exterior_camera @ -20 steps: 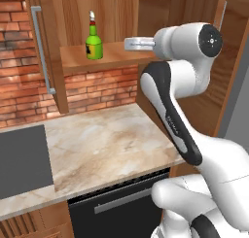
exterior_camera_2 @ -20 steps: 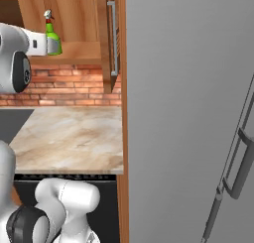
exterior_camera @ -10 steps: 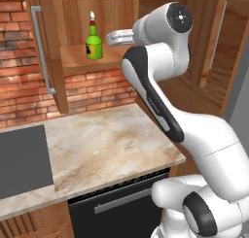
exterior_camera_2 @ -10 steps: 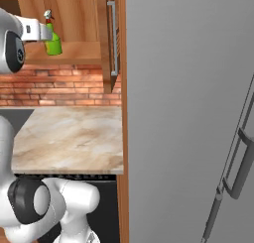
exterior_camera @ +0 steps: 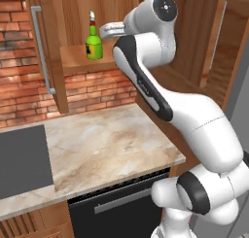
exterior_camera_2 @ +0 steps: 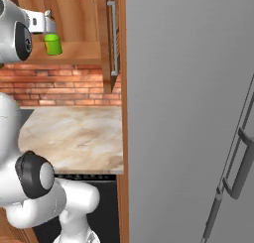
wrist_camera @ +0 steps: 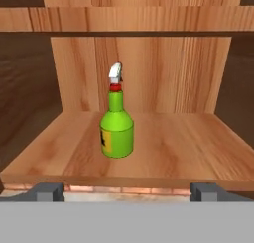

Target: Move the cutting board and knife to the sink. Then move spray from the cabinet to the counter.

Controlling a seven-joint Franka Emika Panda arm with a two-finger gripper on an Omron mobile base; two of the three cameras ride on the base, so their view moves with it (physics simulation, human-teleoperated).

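The pincer (wrist_camera: 126, 191) stands released, its two dark finger tips wide apart at the bottom of the hand view, level with the front edge of the shelf (wrist_camera: 188, 148) and holding nothing. Between them, further in, the spray (wrist_camera: 117, 130) stands upright on the pale wooden shelf, left of the frame's centre, its long axis vertical and its white trigger nozzle at the top with a red collar beneath. Its yellow label faces lower left.

In the left base view the pincer (exterior_camera: 104, 31) reaches in from the right at the upper centre, just beside the spray (exterior_camera: 94, 42), apart from it. The cabinet (exterior_camera: 57, 62) hangs open above a red brick wall (exterior_camera: 19, 93), its long grey bar handle (exterior_camera: 43, 47) upright at the upper left. Below lies the beige marbled counter (exterior_camera: 107, 144), with a dark grey surround (exterior_camera: 22, 161) at the left edge.
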